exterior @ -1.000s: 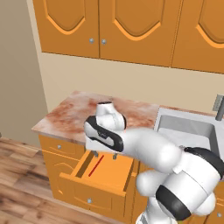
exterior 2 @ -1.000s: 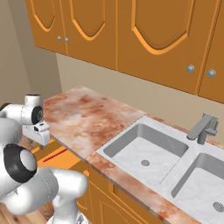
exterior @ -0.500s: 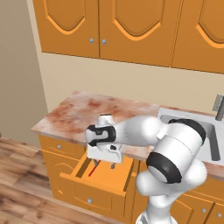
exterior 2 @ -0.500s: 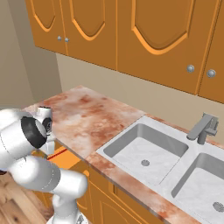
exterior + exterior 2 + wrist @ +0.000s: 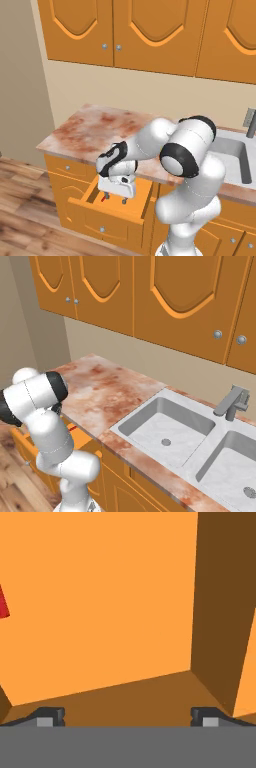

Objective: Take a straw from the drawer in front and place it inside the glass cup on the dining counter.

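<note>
Orange wall cabinets (image 5: pixel 125 30), beige wall (image 5: pixel 70 95), wood floor (image 5: pixel 22 220).

Glossy white rounded arm (image 5: pixel 190 165) segments, black joint bands; claw (image 5: pixel 120 201) tips seemingly dark grey.

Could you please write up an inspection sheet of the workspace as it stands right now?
Surface: mottled reddish-brown marble countertop, with a grey double sink and grey faucet to the right.
Job's things: shallow orange wooden drawer pulled out below the counter edge; thin red straw lies on its floor, at the far left edge of the hand view. Glass cup: nothing seen.
Clutter: nothing seen.
Grippers: two-finger gripper lowered into the drawer, jaws wide open, holding nothing; straw lies off to one side, not between the fingertips.
Cables: nothing seen.
Surroundings: orange arched-panel wall cabinets above, beige wall, wooden plank floor.
</note>
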